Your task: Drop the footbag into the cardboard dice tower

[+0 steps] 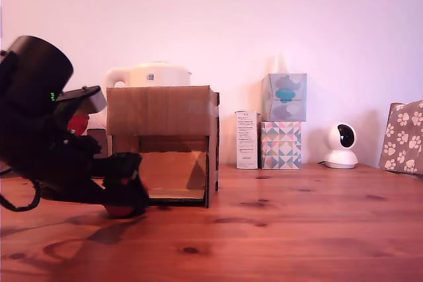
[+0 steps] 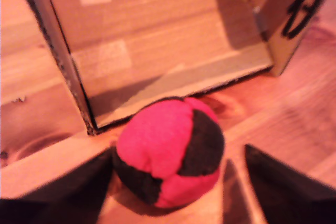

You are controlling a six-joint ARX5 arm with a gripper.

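The footbag point(image 2: 169, 150) lies on the tabletop point(image 2: 294, 103) between the gripper's point(image 2: 173, 182) fingers point(image 2: 68, 192), which stand spread to either side. One finger is at the ball's edge; the other stands clear of it, so the gripper is open and grips nothing. Just beyond the gripper is the dice tower point(image 2: 157, 40), its lower front opening and sloping ramp facing the ball. In the exterior view the gripper point(image 1: 122, 193) is low at the tower's point(image 1: 162, 143) front corner, on that view's left.
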